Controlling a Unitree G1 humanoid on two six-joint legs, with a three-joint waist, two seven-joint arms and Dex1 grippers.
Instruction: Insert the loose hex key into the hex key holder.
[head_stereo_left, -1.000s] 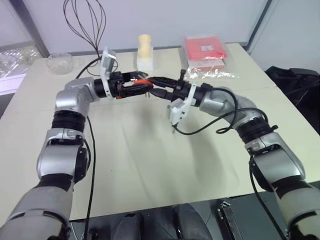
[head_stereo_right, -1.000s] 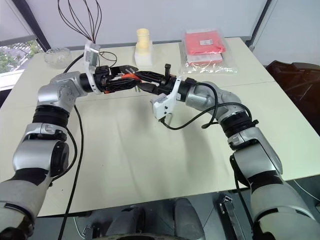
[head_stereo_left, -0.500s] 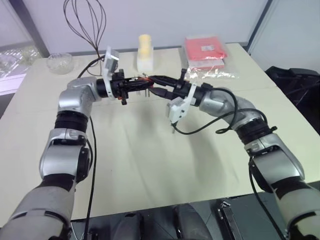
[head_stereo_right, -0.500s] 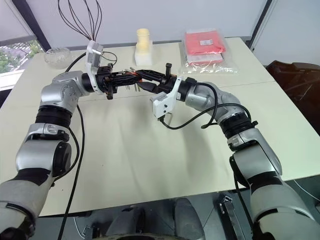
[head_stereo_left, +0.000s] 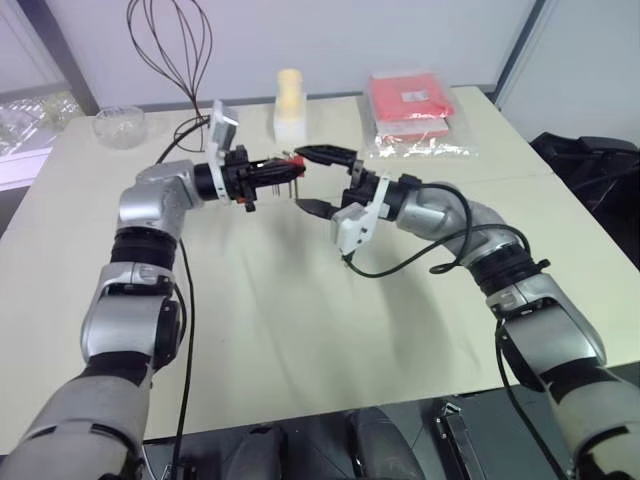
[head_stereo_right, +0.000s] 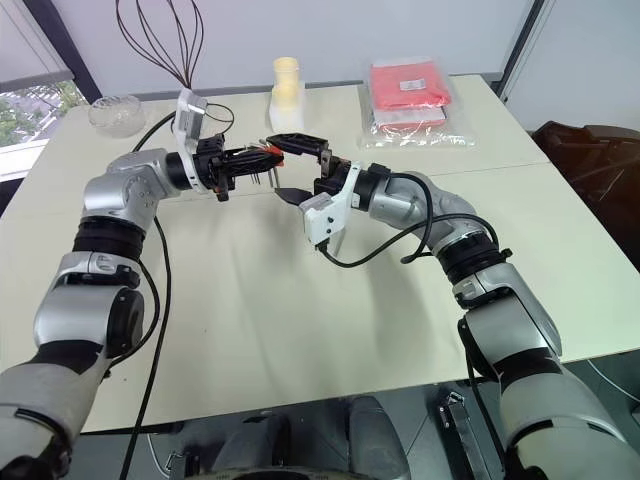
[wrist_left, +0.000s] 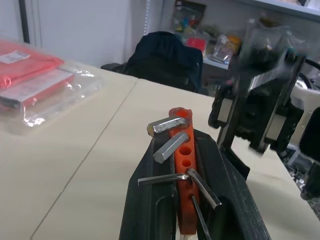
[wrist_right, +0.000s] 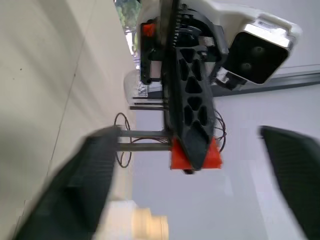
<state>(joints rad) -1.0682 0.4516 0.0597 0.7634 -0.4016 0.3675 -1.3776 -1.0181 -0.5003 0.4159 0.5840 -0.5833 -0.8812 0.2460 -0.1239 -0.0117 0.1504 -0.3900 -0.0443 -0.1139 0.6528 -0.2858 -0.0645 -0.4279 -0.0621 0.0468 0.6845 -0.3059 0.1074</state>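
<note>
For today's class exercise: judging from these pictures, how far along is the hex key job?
Done: the left gripper clamps the hex key holder, several keys seated in it. In hand: the right gripper stands open beside it, holding nothing. Left: I cannot tell which seated key was the loose one, so check that.

Red-orange plastic hex key holder (wrist_left: 183, 167) with grey metal keys, between black fingers (wrist_left: 150, 200) of the left gripper (head_stereo_left: 290, 168). Black right gripper (head_stereo_left: 322, 180) on a white bracket. Pale cream table (head_stereo_left: 300, 300). Bright red packet in clear plastic (head_stereo_left: 410, 105) near the far right corner. Pale yellow container (head_stereo_left: 290, 103) at the far edge. Clear glass bowl (head_stereo_left: 118, 125) near the far left corner.
</note>
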